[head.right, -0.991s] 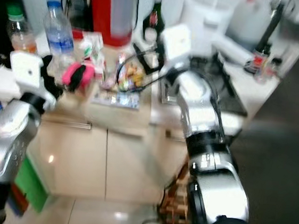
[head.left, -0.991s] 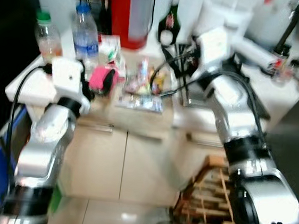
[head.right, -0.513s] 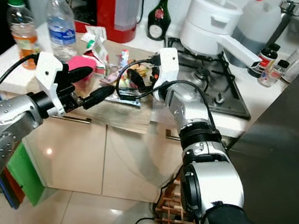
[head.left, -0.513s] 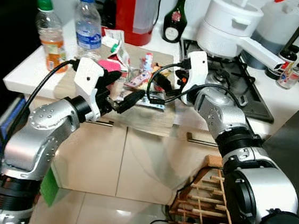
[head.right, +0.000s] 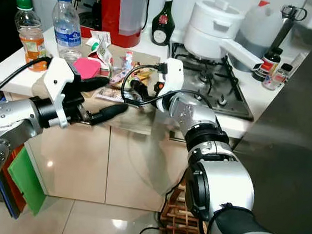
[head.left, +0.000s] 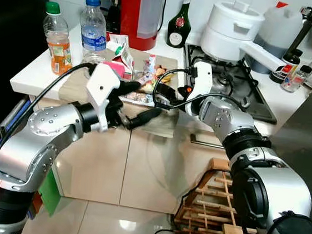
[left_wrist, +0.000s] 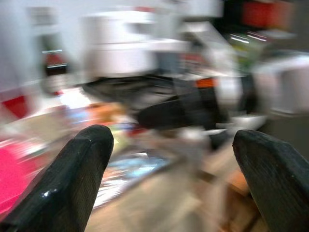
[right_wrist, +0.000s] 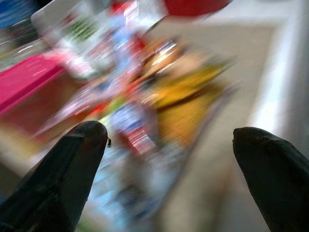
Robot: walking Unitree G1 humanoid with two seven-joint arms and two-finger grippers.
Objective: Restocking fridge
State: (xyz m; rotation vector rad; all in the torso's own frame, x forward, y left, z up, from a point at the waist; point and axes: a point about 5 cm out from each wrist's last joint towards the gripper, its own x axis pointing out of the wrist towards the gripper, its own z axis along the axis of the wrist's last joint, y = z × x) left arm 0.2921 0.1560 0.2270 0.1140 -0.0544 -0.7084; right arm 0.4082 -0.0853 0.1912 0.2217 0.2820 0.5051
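A pile of bright snack packets (head.left: 148, 78) lies on a wooden board (head.left: 164, 120) at the counter's front edge. Next to the pile sits a pink container (head.left: 114, 68). My right gripper (head.left: 163, 94) hovers open just over the near edge of the packets; the blurred packets (right_wrist: 145, 101) spread out between its fingers (right_wrist: 72, 164). My left gripper (head.left: 142, 102) is open in front of the board's edge, empty, pointing at the right gripper. Its two fingers (left_wrist: 72, 174) stand wide apart. A water bottle (head.left: 93, 25) and an orange drink bottle (head.left: 57, 37) stand at the counter's left.
A red coffee machine (head.left: 128, 5), a green bottle (head.left: 178, 27) and a white pot (head.left: 232, 27) on the gas hob (head.left: 242, 92) stand behind. Small bottles (head.left: 290, 72) sit at the right. Below are cabinet doors (head.left: 139, 165) and a wooden rack (head.left: 213, 212).
The view has steadied from heavy blur and shifted. My left gripper has swung right along the counter front, closer to the right gripper. The right gripper has come down and turned toward the packets.
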